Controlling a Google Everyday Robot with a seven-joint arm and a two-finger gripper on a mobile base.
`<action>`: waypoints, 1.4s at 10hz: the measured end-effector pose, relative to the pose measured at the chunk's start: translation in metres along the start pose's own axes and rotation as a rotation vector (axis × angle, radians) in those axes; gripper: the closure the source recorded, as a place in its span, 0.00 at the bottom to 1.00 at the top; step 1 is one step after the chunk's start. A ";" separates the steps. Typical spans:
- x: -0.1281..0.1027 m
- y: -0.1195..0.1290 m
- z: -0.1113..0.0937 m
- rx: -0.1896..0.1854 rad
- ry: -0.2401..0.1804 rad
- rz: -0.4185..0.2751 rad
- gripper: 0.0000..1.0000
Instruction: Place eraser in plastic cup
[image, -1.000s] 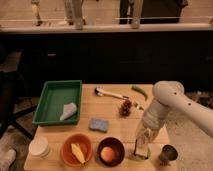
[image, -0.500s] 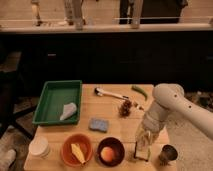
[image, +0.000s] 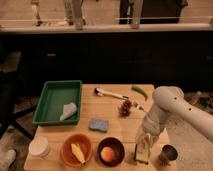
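Observation:
My gripper (image: 143, 150) points down at a slant at the table's front edge, between the dark bowl (image: 110, 151) and the shiny metal cup (image: 167, 154). My white arm (image: 172, 107) comes in from the right. A pale upright shape with a dark base sits right at the gripper's tip. I cannot tell whether it is the plastic cup, the eraser or part of the gripper. Neither the eraser nor the pale-green cup shows plainly anywhere else on the table.
On the wooden table (image: 112, 110): a green tray (image: 52, 97) with a crumpled cloth (image: 68, 111), a blue sponge (image: 98, 124), an orange bowl (image: 76, 150) holding something yellow, a white round container (image: 39, 147), a brush (image: 107, 93), a green pepper (image: 140, 92) and a dark red cluster (image: 125, 107).
The gripper has sunk very slightly at the table's front edge. Nothing else has moved.

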 end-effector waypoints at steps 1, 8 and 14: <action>-0.001 0.002 0.002 0.001 -0.004 0.002 1.00; -0.003 0.008 0.010 0.006 -0.017 0.016 0.90; -0.003 0.009 0.010 0.007 -0.017 0.019 0.30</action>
